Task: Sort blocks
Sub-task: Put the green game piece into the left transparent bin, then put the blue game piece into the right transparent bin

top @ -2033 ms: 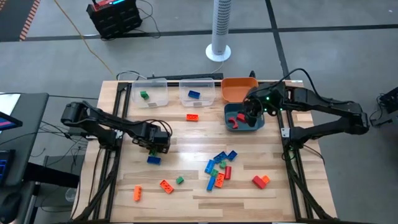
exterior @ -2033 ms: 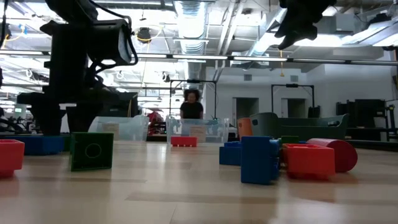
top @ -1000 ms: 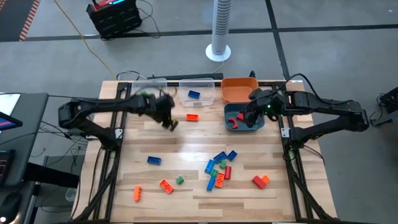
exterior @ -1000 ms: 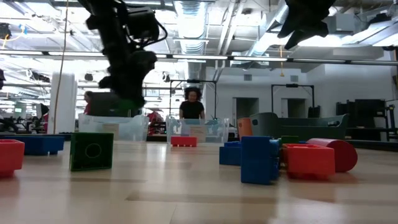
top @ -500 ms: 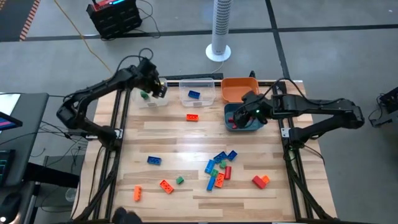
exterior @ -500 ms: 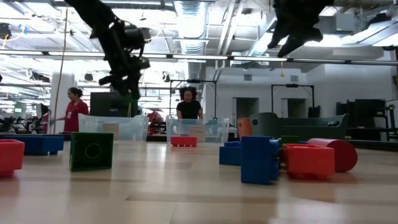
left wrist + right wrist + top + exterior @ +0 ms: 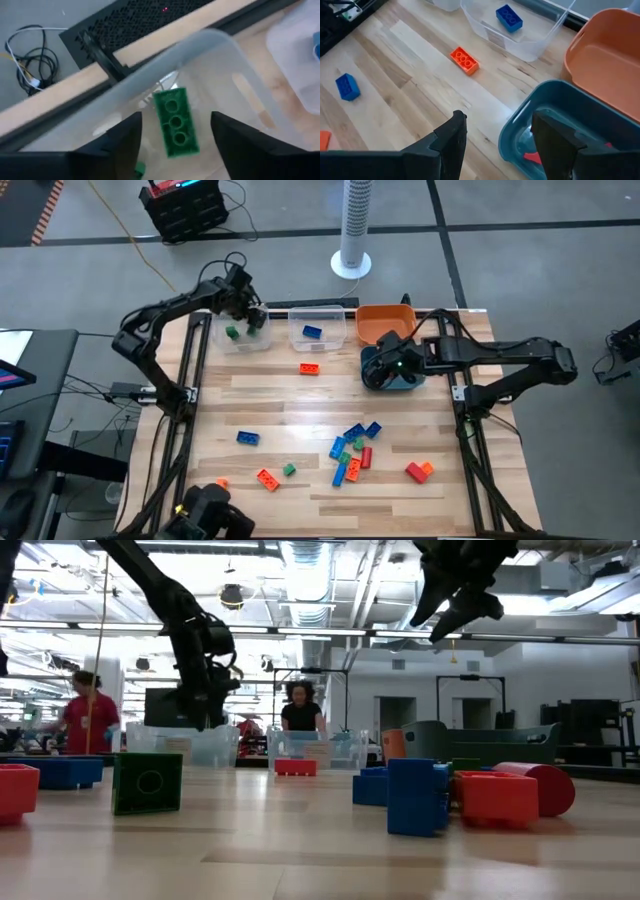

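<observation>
The left gripper (image 7: 250,315) hangs over the clear plastic bin (image 7: 262,340) at the upper left of the table in the high view. In the left wrist view its two dark fingers (image 7: 125,142) stand well apart with nothing between them, and a long green studded brick (image 7: 175,121) shows in the gap, over the bin's floor; whether it has landed or is in the air cannot be told. A judgement: the step in hand is the drop of a green piece into this bin, and doing it well means lifting straight up clear of the bin's wall before swinging out for another piece.

The right gripper (image 7: 385,366) sits at the near-left rim of the teal plastic bin (image 7: 414,383) at upper right of centre; in the right wrist view its fingers (image 7: 451,137) are spread and hold nothing.

Most of the blocks (image 7: 352,448) lie loose on the wooden table (image 7: 300,410): a mixed cluster at lower centre, a blue brick (image 7: 247,438) left of it, an orange brick (image 7: 309,368) just below the second clear bin (image 7: 336,339), and a red and orange pair (image 7: 418,471) at lower right. A sensible next reach takes an isolated piece rather than the crowded cluster.
</observation>
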Motion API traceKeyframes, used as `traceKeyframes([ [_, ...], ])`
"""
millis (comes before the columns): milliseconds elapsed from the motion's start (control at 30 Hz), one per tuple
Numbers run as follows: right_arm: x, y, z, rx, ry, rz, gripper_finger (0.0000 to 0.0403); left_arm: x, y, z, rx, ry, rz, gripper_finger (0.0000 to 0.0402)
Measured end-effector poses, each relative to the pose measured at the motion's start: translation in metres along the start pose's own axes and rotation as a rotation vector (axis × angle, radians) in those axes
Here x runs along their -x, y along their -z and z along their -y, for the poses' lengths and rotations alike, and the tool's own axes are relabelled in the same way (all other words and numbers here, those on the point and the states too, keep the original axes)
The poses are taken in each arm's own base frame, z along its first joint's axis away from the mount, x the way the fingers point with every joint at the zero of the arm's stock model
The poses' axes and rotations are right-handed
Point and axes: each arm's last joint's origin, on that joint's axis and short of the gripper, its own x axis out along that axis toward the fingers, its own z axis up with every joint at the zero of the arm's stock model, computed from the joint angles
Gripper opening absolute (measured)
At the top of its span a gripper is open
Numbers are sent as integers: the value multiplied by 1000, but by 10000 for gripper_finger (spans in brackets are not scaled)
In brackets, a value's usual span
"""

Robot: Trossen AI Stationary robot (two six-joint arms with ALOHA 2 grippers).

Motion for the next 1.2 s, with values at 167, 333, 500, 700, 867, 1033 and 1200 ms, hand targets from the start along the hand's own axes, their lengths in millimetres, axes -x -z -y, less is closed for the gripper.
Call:
traceKeyframes([
  [167, 6, 3, 0, -17, -6, -8, 228, 17, -13, 3, -46, 59, 52, 256],
  [333, 15, 21, -11, 52, -23, -43, 228, 57, -12, 35, -297, 249, 153, 243],
  [500, 3, 57, -20, 94, -100, -111, 228, 89, 12, 84, -544, 451, 141, 231],
  [700, 0, 91, -42, 350, -270, -204, 228, 101, 37, 136, -678, 555, 111, 228],
  [867, -29, 98, -45, 435, -364, -402, 228, 107, 46, 154, -674, 589, 96, 228],
  [1033, -45, 100, -46, 620, -365, -520, 228, 114, 53, 153, -684, 589, 61, 228],
  [1200, -55, 105, -46, 907, -413, -524, 228, 122, 55, 150, -687, 592, 81, 228],
])
